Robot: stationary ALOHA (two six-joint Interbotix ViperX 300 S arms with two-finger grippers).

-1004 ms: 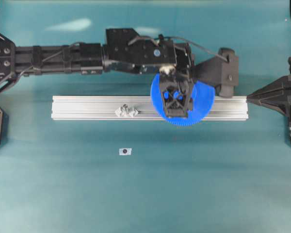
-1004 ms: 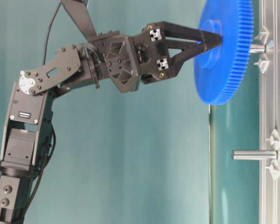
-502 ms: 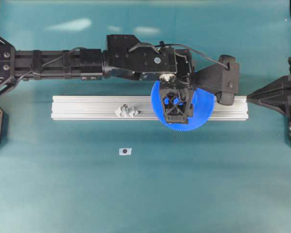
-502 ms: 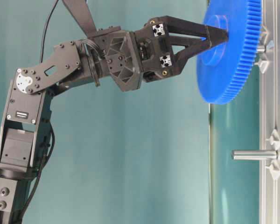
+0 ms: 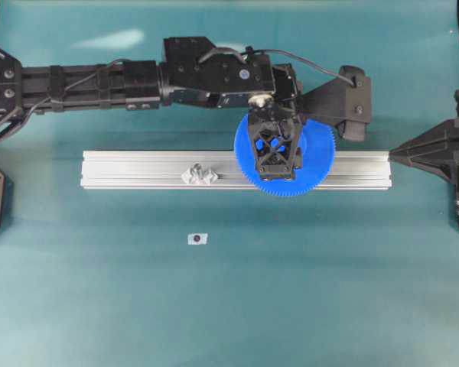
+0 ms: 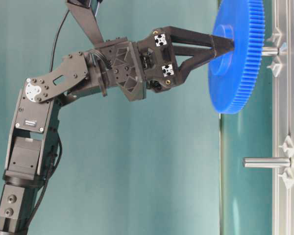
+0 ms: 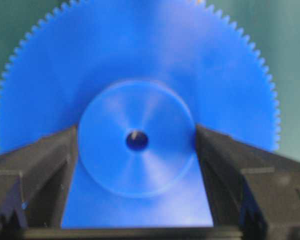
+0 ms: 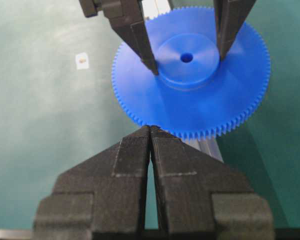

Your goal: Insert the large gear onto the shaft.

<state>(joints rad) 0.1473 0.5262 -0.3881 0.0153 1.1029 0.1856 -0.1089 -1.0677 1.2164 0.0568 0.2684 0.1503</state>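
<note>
Left end effector (image 6: pixel 224 45) grips the raised hub of the large gear (image 5: pixel 285 158) with its 2 fingers, holding it above the aluminium rail (image 5: pixel 138 170), near the shaft (image 6: pixel 270 50). Right end effector (image 8: pixel 150 145) has its fingers pressed together, holding nothing.

A large gear (image 5: pixel 285 157), a bright blue plastic disc with fine teeth around its rim, is held slightly tilted between the jaws of the left gripper (image 6: pixel 221 45), which clamp its raised round hub. A thin silvery shaft (image 6: pixel 270 50) sits directly beyond its small dark centre hole, below the jaws.
</note>
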